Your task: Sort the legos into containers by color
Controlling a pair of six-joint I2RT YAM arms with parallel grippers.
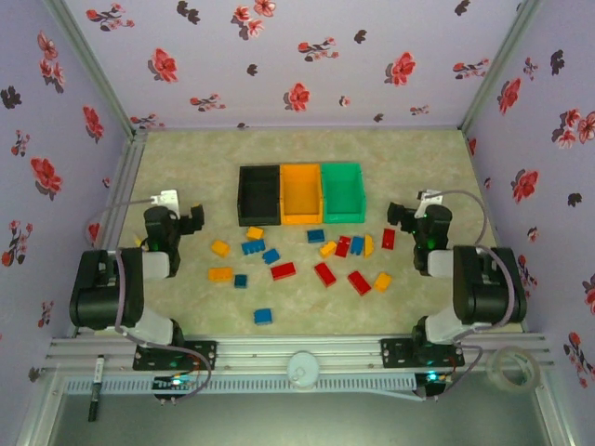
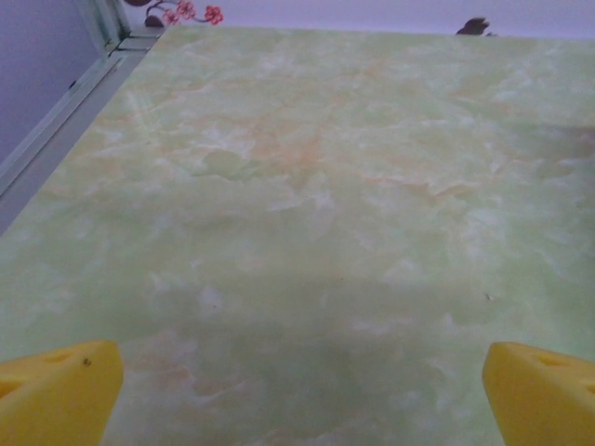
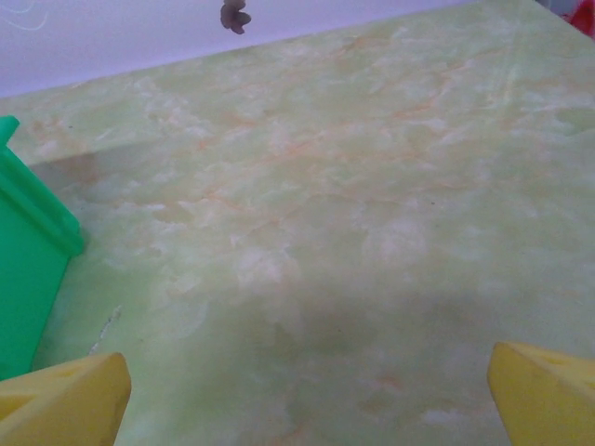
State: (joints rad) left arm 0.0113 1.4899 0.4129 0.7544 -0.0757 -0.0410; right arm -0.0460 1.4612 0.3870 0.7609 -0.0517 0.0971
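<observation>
Top external view: small rectangular plastic bricks [image 1: 324,273] in red, blue and orange-yellow lie scattered on the pale marbled desk [image 1: 186,158], all nearer the arms than the row of bins [image 1: 300,169].
Bins: a black square open-top plastic bin [image 1: 258,197], an orange square plastic bin [image 1: 300,195] and a green square plastic bin [image 1: 343,190] are joined side by side, and all three look empty.
Left arm: the left hand [image 1: 192,217] hovers left of the bricks, jaws spread wide and holding nothing. Its yellow fingertips [image 2: 56,390] frame bare desk in the left wrist view.
Right arm: the right hand [image 1: 398,216] sits just right of the green bin, likewise spread wide and empty. That bin's wall shows at the left edge of the right wrist view.
Progress: by my judgement nothing is sorted yet, and the first pick has not begun.
Risk, crowding: a red brick [image 1: 342,246], a blue brick [image 1: 357,245] and a yellow brick [image 1: 369,245] sit touching or just beside each other, so closing on one could drag or pinch a neighbour.
Risk, wrong bin: the compartments share walls, so an off-centre release could send a brick into the adjoining one.
Risk, colour match: red and blue have no bin of their own colour, so the assignment could drift unless it is fixed early.
Risk, stray: a lone blue brick [image 1: 263,316] lies nearest the front rail [image 1: 279,348], and a glancing touch could push it against the rail.
Risk, arms: if both reach for the middle cluster, they could come into contact.
</observation>
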